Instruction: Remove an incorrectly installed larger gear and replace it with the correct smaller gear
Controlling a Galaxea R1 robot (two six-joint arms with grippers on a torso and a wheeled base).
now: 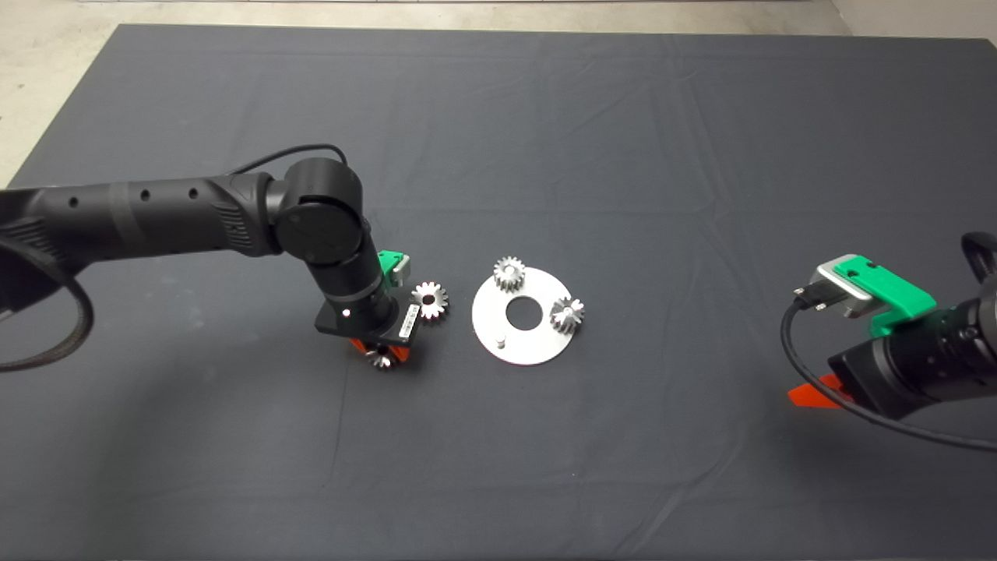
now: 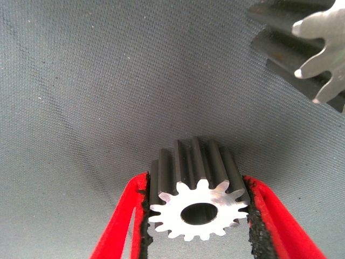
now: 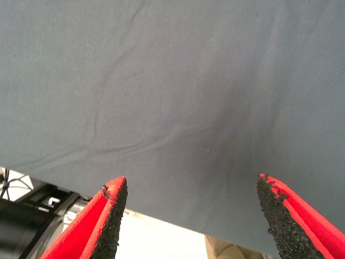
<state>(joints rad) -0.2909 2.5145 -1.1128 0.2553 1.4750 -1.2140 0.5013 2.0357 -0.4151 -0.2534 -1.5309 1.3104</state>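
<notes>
My left gripper [image 1: 380, 354] is shut on the smaller gear [image 2: 197, 208], a silver toothed gear with a small centre hole, left of the round silver plate [image 1: 537, 347]. Its black pads [image 2: 144, 216] press the teeth on both sides. I cannot tell whether the gear rests on the mat. The larger gear [image 1: 429, 300] lies loose on the mat just beside my left gripper, towards the plate, and also shows in the left wrist view [image 2: 310, 48]. The plate carries two small gears [image 1: 509, 273] [image 1: 567, 313] and one bare peg [image 1: 502, 340]. My right gripper [image 1: 814, 393] is parked at the right edge.
The plate has a wide centre hole [image 1: 523, 312]. The dark mat [image 1: 545, 140] covers the table. The right wrist view shows the mat's edge with floor beyond it [image 3: 161, 237] and the right gripper [image 3: 191, 216] open and empty.
</notes>
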